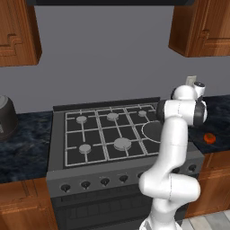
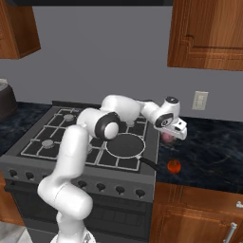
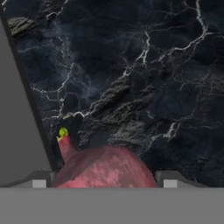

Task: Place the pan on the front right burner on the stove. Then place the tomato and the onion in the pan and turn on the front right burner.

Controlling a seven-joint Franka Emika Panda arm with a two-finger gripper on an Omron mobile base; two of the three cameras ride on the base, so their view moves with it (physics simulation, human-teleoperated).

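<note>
Pinkish onion point(image 3: 105, 168) sits between the end effector's point(image 3: 104, 181) spread fingertips, on the dark marble bench point(image 3: 144, 78).
Its stalk tip points away from the hand; whether the fingers touch it, I cannot tell.

The back wall point(image 1: 108, 58) is plain grey. Brown wooden cupboards hang high on it, one at the far left point(image 1: 18, 31) and one at the far right point(image 2: 209, 33). A dark strip point(image 1: 103, 2) runs along the very top between them. A small pale wall socket point(image 2: 200, 100) sits on the wall at the right. The counter point(image 2: 209, 147) is black stone with thin white lines in it. Under it are brown wooden cupboard doors point(image 2: 194, 218), and one has a shiny metal handle point(image 2: 230, 232). A dark round pot point(image 1: 6, 119) stands on the left counter. A bit of pale floor point(image 1: 211, 221) shows at the near right.
</note>
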